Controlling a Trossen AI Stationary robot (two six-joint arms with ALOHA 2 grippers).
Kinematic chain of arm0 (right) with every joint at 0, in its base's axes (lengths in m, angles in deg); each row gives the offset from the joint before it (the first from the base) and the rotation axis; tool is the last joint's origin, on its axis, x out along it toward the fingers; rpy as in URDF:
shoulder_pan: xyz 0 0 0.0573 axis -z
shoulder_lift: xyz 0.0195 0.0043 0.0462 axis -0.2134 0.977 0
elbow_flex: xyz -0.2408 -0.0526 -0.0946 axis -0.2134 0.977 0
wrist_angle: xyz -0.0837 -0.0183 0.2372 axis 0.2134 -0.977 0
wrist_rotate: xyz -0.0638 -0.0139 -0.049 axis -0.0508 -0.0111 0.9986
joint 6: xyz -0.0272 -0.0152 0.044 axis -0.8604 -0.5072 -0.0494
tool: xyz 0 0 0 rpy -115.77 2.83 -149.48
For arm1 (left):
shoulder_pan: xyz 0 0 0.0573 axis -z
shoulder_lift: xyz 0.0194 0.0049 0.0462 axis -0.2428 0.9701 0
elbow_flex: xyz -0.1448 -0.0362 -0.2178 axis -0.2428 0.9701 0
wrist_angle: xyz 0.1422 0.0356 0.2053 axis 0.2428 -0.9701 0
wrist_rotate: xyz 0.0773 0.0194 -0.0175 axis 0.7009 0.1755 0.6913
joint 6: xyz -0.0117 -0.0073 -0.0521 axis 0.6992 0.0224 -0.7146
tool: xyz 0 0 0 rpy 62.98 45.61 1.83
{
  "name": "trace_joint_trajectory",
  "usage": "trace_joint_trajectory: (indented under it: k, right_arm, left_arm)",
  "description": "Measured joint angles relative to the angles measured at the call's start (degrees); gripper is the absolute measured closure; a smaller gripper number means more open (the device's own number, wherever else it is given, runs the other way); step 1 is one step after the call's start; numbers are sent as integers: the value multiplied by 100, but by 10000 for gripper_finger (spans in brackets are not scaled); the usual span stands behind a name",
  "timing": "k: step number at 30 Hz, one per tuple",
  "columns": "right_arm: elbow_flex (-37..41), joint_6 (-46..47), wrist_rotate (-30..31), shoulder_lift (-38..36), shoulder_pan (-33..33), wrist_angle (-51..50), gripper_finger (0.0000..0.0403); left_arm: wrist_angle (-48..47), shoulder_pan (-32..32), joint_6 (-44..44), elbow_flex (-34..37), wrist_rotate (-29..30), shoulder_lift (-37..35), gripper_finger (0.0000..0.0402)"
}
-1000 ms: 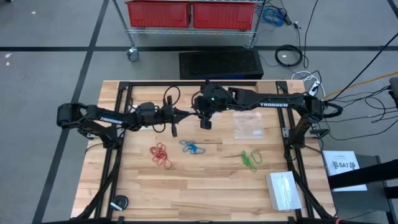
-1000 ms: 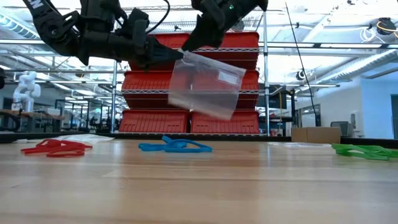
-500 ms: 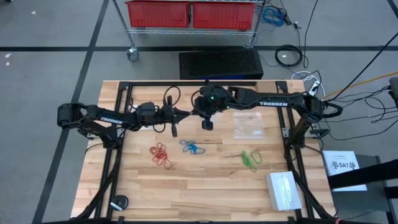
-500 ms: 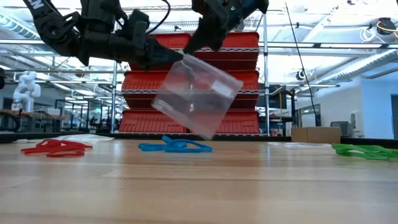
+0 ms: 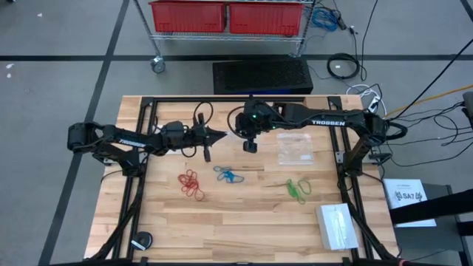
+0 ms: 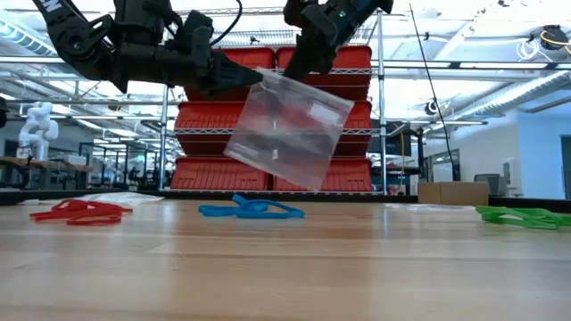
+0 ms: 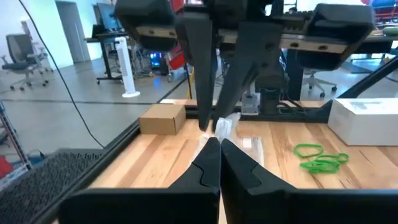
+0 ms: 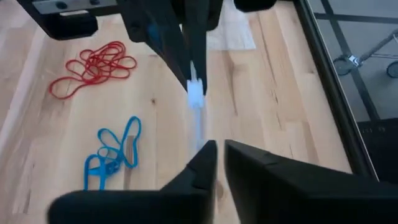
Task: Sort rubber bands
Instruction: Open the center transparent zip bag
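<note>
Clear rectangular plastic bag (image 6: pixel 287 129) hanging tilted above blue rubber bands (image 5: pixel 228 175), left tool (image 6: pixel 252 78) clamped on its upper corner, right tool (image 6: pixel 305 64) nearly closed on its top edge, red rubber bands (image 5: pixel 191 183) and green rubber bands (image 5: pixel 297 190) flanking the blue on the wooden bench (image 5: pixel 244 222).

high: overhead, straight down, far, whole table (image 5: pixel 244 222) | low: table-top level, facing shelving of red bins (image 6: pixel 312 169) | left wrist: close, looks along the table toward the right arm | right wrist: close, looks down at the tabletop | shared: clear bag (image 6: pixel 287 129), in low and both wrist views
</note>
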Motion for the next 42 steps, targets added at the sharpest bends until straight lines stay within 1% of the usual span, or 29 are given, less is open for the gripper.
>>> trace_joint_trajectory:
  k: [6, 9, 12, 15, 21, 25, 28, 33, 35, 38, 42]
  right_arm:
    - [0, 158, -2, -3, 4, 230, 282]
    - [-43, 241, -34, -3, 27, 271, 249]
    - [-81, 242, -57, -14, 22, 325, 234]
    - [-83, 243, -199, -3, 15, 361, 233]
    - [-83, 185, -219, 322, 13, 463, 244]
    - [-85, 176, -354, 319, 15, 672, 257]
    - [-85, 184, -356, 325, 10, 649, 284]
    - [-85, 178, -439, 377, 13, 582, 353]
    - [-85, 178, -446, 401, 13, 569, 372]
    - [-85, 161, -455, 403, 13, 541, 384]
    - [-92, 154, -388, 412, 12, 412, 387]
  left_arm:
    - [-202, 2, -26, 0, 18, 0, 402]
    - [-248, 0, -24, 0, 109, 0, 401]
    - [-248, 0, -22, 0, 141, 0, 402]
    - [-238, 0, 0, 0, 145, 0, 401]
    - [-271, 0, -5, 0, 112, 0, 402]
    - [-350, 0, -11, 0, 108, 2, 401]
    - [-377, 0, -22, 0, 104, 2, 402]
    - [-358, 0, -22, 0, 106, 2, 402]
    - [-361, 0, -22, 0, 108, 2, 401]
    - [-318, 0, -29, 0, 108, 4, 402]
    - [-278, 4, -37, 0, 110, 13, 401]
